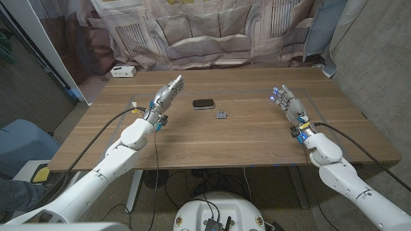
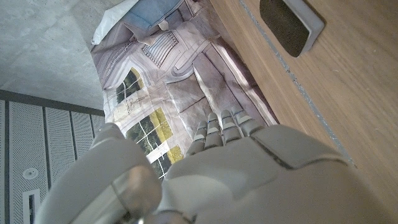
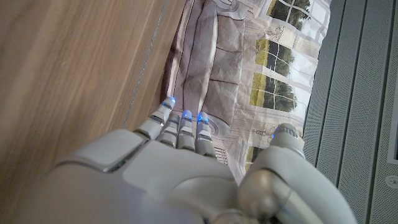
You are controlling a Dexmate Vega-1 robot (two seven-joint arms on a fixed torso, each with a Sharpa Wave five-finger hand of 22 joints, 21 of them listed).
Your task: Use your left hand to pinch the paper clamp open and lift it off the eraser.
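A black eraser [image 1: 203, 103] lies flat near the middle of the wooden table [image 1: 244, 144]. A small grey paper clamp [image 1: 221, 115] sits on the wood just to its right and nearer to me, apart from it. My left hand [image 1: 166, 96] hovers to the left of the eraser, fingers stretched out and apart, holding nothing. In the left wrist view the eraser [image 2: 291, 25] lies beyond my left hand [image 2: 224, 174]. My right hand [image 1: 289, 104] stands far off on the right side, fingers extended, holding nothing; the right wrist view looks along its palm [image 3: 186, 180].
A white box [image 1: 122, 71] stands at the table's back left corner. A printed cloth backdrop [image 1: 212, 32] hangs behind the far edge. A thin line [image 1: 138, 97] is marked on the wood around the work area.
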